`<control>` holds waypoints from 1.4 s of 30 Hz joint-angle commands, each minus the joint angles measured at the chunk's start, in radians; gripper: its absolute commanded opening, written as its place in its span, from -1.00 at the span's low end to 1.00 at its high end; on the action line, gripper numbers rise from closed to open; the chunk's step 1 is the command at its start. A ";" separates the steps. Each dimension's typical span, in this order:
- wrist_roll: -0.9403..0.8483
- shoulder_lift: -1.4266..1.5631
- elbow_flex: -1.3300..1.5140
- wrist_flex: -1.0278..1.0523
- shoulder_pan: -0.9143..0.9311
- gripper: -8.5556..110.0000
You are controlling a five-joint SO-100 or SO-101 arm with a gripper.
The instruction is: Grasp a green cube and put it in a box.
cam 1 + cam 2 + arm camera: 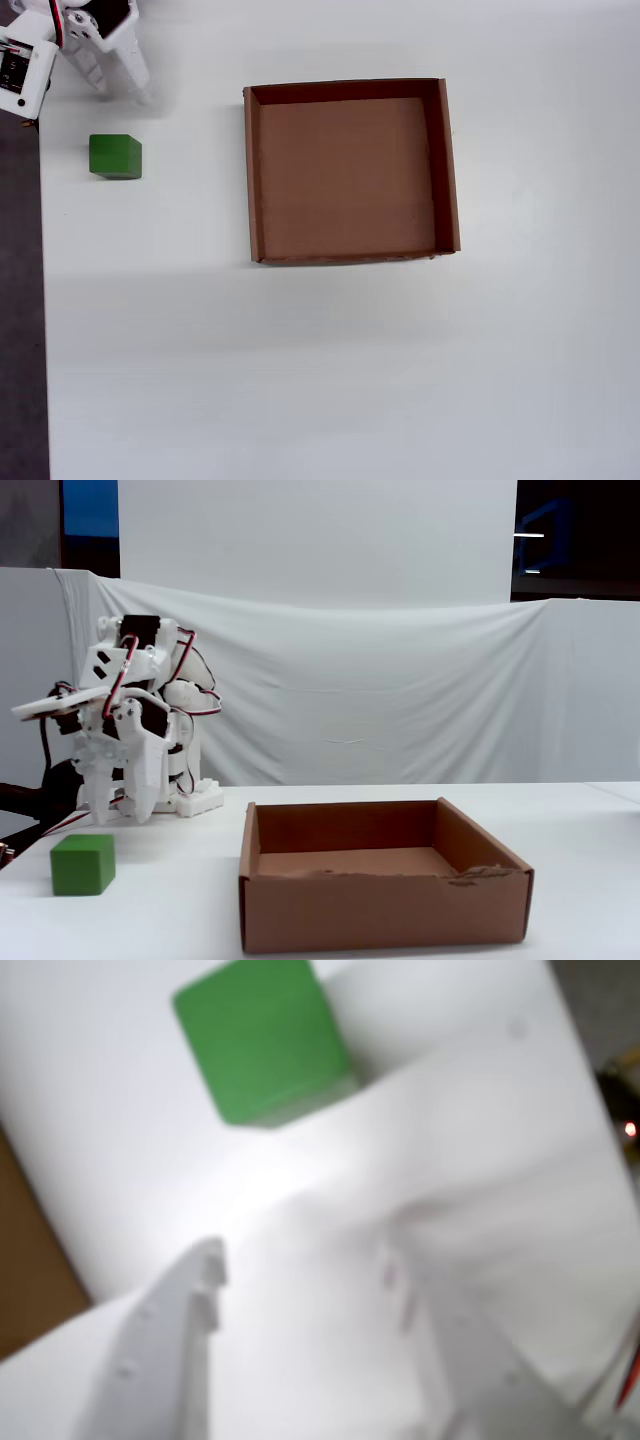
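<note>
The green cube rests on the white table near its left edge in the overhead view, well left of the box. The box is an empty brown cardboard tray. My gripper hovers just beyond the cube, open, with nothing between its fingers. In the wrist view the cube lies ahead of the gripper, beyond the spread white fingertips. In the fixed view the gripper hangs above and behind the cube, apart from it.
The arm's white base stands behind the cube. The table's left edge runs close to the cube, with dark floor beyond. A brown strip, likely the box, shows at the wrist view's left. A white cloth backdrop hangs behind.
</note>
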 commanded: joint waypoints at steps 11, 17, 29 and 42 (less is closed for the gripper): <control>0.002 0.005 -0.005 0.005 -0.006 -0.50; 0.002 0.005 -0.005 0.005 -0.006 -0.50; 0.002 0.005 -0.005 0.005 -0.006 -0.50; 0.002 0.005 -0.006 0.005 0.002 -0.47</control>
